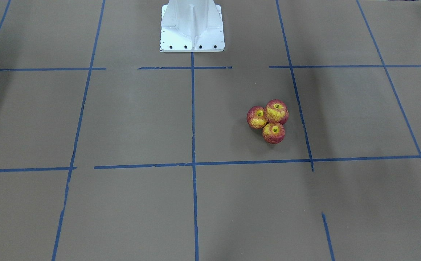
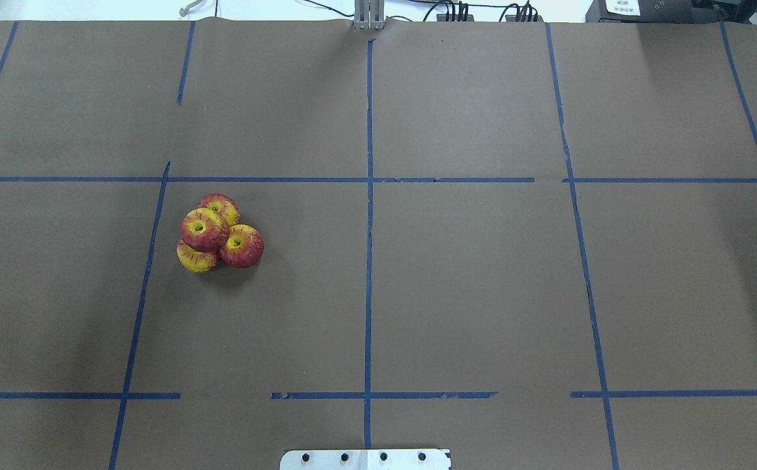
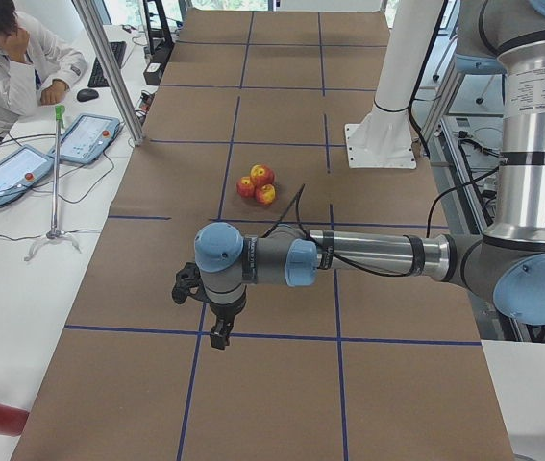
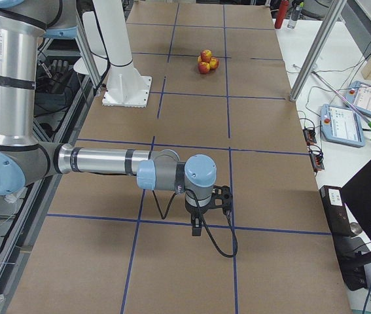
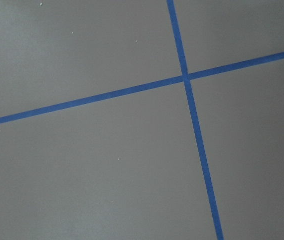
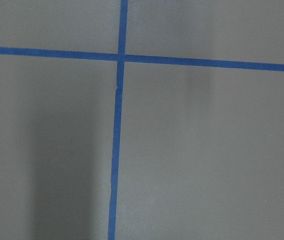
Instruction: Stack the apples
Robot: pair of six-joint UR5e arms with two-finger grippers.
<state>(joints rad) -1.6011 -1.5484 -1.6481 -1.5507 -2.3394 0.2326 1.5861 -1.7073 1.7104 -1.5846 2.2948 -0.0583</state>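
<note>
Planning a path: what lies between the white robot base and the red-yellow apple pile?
Front-facing view: only bare brown paper and one blue tape line before the apples.

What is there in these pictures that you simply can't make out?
Front-facing view: one base apple is almost wholly hidden behind the top apple.
Left side view: the left gripper is too small to tell open or shut.
Right side view: same for the right gripper.
Wrist views: only table and blue tape; no fingers show.
</note>
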